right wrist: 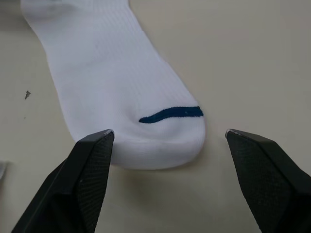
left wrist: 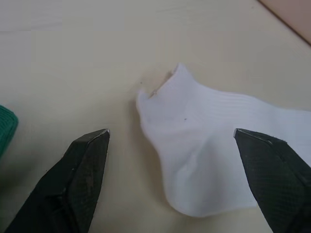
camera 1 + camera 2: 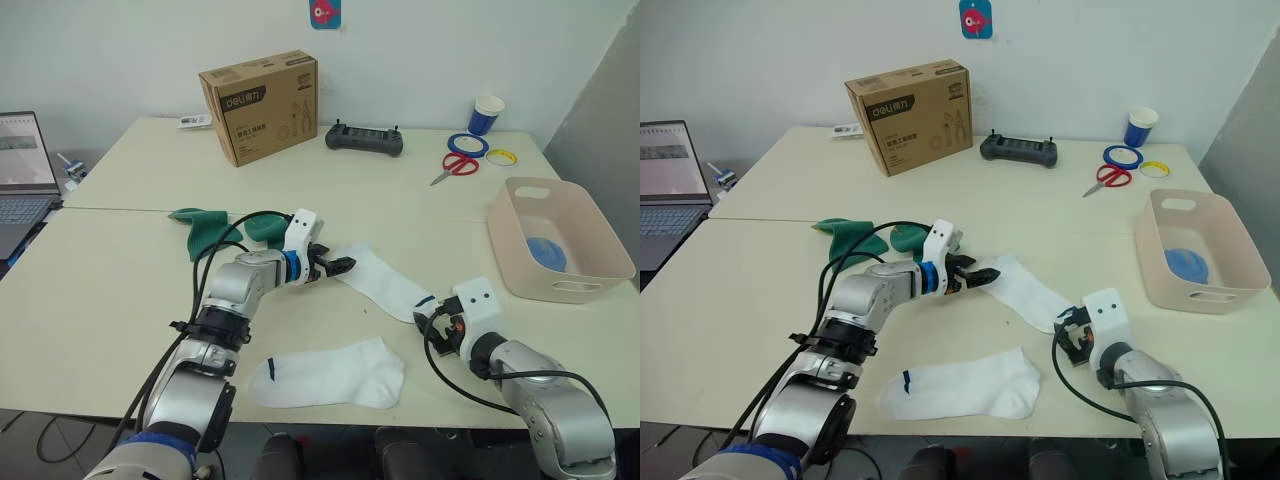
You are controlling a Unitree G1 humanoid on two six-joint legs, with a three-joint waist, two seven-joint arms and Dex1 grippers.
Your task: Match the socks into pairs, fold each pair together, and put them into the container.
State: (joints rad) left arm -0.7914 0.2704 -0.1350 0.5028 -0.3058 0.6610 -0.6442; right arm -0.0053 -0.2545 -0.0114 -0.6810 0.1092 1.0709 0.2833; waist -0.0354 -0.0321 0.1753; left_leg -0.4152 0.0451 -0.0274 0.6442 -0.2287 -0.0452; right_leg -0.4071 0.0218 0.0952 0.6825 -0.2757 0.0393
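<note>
One white sock (image 3: 385, 282) lies stretched out flat between my two grippers. My left gripper (image 3: 343, 266) is open at its cuff end (image 2: 194, 145), fingers either side of the cloth. My right gripper (image 3: 431, 318) is open at its toe end, where a dark blue mark (image 1: 171, 114) shows. A second white sock (image 3: 330, 376) lies flat near the table's front edge. Two dark green socks (image 3: 212, 226) lie behind my left forearm. The pinkish-beige container (image 3: 606, 243) stands at the right with a light blue sock (image 3: 547, 252) inside.
A brown cardboard box (image 3: 262, 105), a black controller (image 3: 365, 138), red scissors (image 3: 456, 165), tape rolls (image 3: 468, 145) and a blue cup (image 3: 487, 114) sit along the back. A laptop (image 3: 24, 170) stands at the far left.
</note>
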